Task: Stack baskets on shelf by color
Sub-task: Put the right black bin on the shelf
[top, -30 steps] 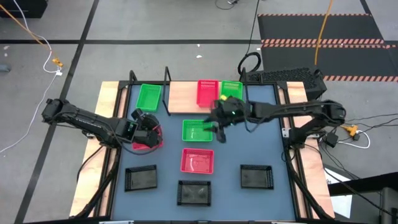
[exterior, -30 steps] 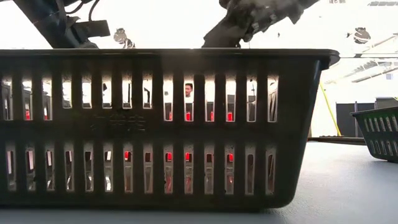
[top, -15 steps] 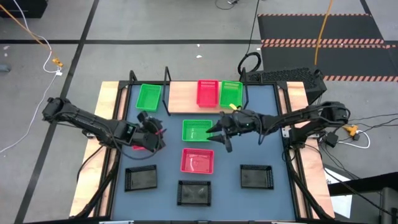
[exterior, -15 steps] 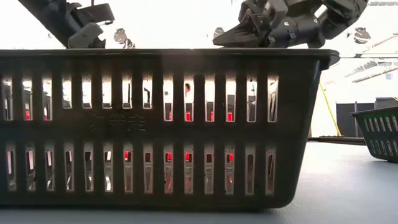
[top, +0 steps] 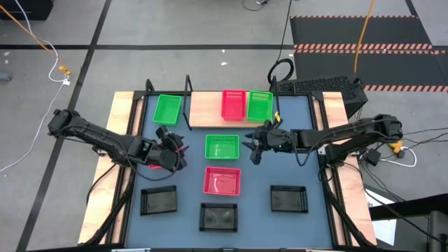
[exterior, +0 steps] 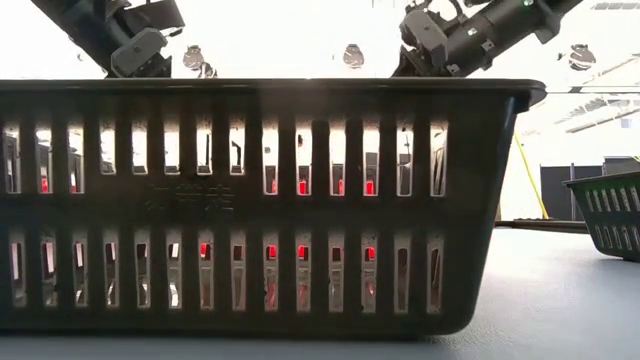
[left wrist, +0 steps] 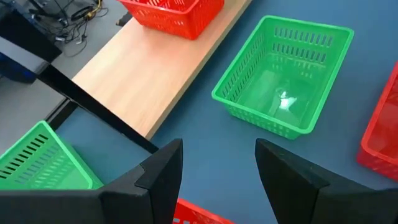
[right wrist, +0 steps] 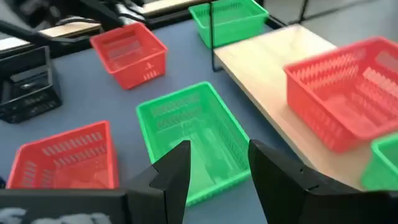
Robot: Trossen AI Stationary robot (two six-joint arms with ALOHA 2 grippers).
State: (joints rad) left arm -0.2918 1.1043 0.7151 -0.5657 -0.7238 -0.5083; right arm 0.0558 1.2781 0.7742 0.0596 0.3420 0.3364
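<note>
Beside the green basket, the right tool has withdrawn rightward.

Both arms are dark, nearly black, built of slim tubular links joined by chunkier rounded joints. The left gripper and the right gripper each end in two broad, matte black fingers with angular, wedge-like tips. A small yellow mark sits on the right arm near its wrist. Thin black cables trail from the right arm's base.
</note>
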